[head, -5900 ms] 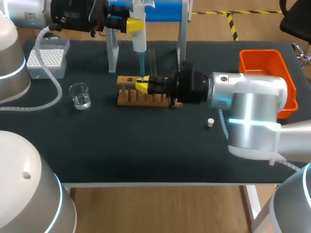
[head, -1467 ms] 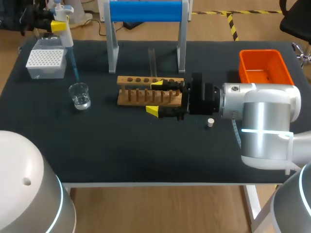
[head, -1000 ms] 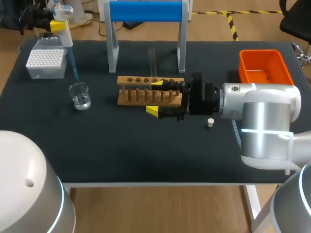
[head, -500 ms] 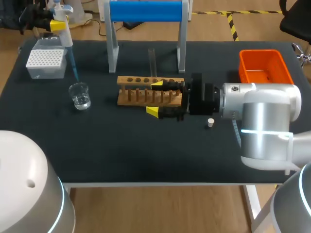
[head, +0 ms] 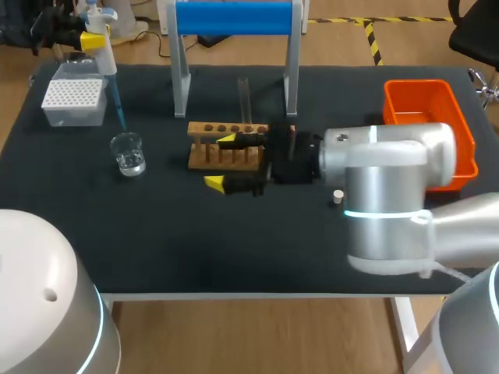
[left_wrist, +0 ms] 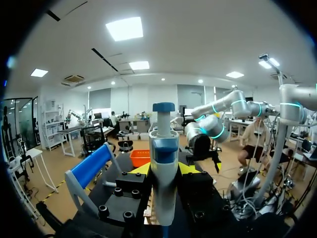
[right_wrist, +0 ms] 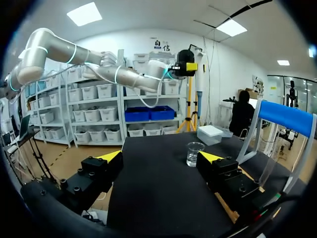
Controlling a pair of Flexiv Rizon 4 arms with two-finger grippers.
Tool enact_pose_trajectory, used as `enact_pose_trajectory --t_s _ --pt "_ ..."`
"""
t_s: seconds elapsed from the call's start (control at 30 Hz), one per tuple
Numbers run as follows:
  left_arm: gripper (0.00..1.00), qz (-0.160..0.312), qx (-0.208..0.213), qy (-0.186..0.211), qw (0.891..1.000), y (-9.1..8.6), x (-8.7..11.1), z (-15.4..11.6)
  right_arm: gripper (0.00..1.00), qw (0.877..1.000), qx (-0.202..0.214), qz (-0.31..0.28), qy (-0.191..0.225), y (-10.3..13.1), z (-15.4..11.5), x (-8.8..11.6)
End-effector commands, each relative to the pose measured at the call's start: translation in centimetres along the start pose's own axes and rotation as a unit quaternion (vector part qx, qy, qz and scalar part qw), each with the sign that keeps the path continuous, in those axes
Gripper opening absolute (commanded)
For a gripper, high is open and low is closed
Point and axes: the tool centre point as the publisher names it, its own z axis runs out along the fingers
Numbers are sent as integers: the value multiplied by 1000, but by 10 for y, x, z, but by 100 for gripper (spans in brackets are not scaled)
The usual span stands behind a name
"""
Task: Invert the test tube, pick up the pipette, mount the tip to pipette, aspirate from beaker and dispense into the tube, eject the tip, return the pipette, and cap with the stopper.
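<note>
Over at the table's far-left corner, the left claw point(head: 92, 39) pinches the pipette point(head: 109, 70) upright, tip pointing down at the beaker point(head: 128, 153) close below. The right claw point(head: 219, 162) is spread wide by the rack point(head: 204, 152).

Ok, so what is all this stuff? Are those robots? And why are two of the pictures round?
Yes, it is one robot with two arms at a black table. The big picture looks down from above. The two round ones come from little cameras on the wrists, looking out along each arm's jaws. The left arm's jaws, with yellow tips, are shut on a pipette, a kind of dropper. Its blue tip points down toward a glass beaker with clear liquid in it. The right arm holds its jaws open and empty beside a wooden rack with a clear test tube standing in it. Also there: a white tip box, an orange bin and a tiny white stopper.
</note>
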Motion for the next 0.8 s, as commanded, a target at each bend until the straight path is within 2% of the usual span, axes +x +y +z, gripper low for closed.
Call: enact_pose_trajectory --t_s 0.03,0.3,0.57,0.8 --pt "0 1 0 1 1000 0 -1 -1 100 1000 13 5 -23 -6 64 0" --pt "0 1 0 1 1000 0 -1 -1 100 998 36 0 -59 -22 97 -4" --pt "0 1 0 1 1000 0 -1 -1 100 997 39 -9 -62 -34 119 -9" --pt "0 1 0 1 1000 0 -1 -1 100 997 50 -19 -63 -42 128 -24"
